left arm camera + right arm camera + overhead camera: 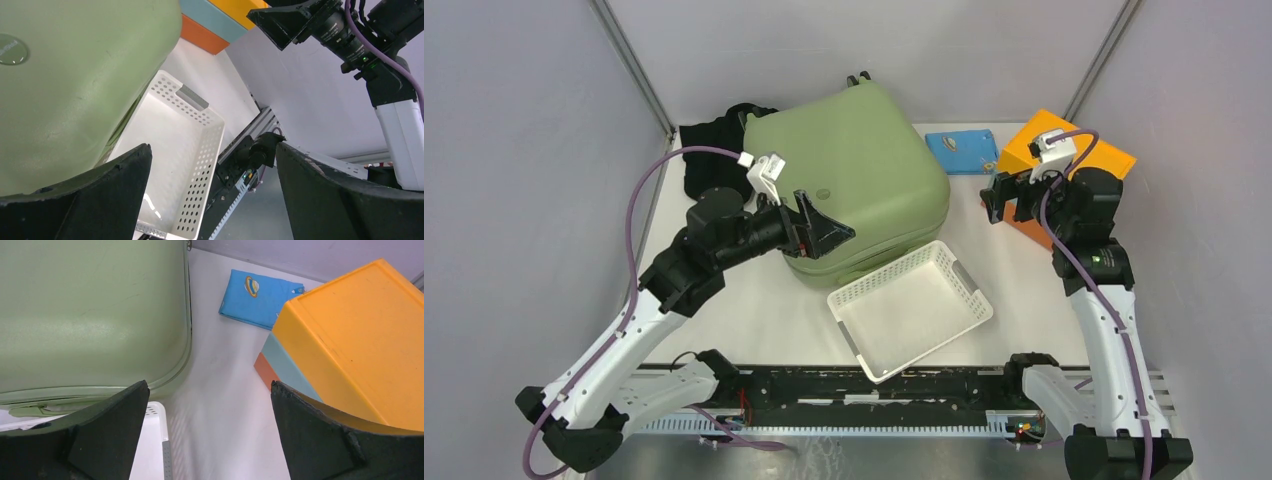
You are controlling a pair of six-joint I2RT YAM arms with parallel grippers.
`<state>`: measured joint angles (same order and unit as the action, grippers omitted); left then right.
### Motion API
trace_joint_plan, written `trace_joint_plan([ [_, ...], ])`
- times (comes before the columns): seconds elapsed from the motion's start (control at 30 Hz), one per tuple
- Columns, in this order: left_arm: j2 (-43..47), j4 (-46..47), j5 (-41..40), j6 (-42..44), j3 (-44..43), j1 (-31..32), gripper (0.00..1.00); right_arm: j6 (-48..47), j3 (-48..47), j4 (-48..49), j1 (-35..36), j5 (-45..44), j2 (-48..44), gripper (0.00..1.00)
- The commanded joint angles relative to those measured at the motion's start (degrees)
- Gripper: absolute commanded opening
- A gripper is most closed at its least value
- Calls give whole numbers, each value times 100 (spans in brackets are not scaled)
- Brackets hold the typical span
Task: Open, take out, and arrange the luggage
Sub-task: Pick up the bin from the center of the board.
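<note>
The luggage (854, 160) — smooth, rounded, sage-green — lies shut by a perforated white basket (911, 315). Left gripper (212, 147) and right gripper (209, 383) gape empty.

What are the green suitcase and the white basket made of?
Green suitcase: looks like hard moulded plastic, satin finish, judging by soft highlights and rounded corners. White basket: probably rigid plastic, smooth, with rows of holes through its walls.

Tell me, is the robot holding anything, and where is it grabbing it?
Nothing is held. The left gripper hangs open by the luggage; the right gripper is open near the orange box.
</note>
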<state>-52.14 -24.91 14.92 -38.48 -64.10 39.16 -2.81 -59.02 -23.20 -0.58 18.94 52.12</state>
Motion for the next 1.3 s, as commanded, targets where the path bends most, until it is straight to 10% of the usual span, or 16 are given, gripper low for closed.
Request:
trace_joint_plan([
  [0.0,119,541,-316,66,50,71,100,70,-282,224,-40,-67,-154,98],
  [0.53,486,382,-633,-498,462,92,99,-352,97,390,-44,786,-337,98],
  [0.77,267,208,-514,-731,599,213,96,-2818,500,-412,-13,2800,-333,98],
  [1.27,-1233,-1757,-4579,-1605,49,3357,91,-3780,1561,-734,-2,1865,-138,98],
])
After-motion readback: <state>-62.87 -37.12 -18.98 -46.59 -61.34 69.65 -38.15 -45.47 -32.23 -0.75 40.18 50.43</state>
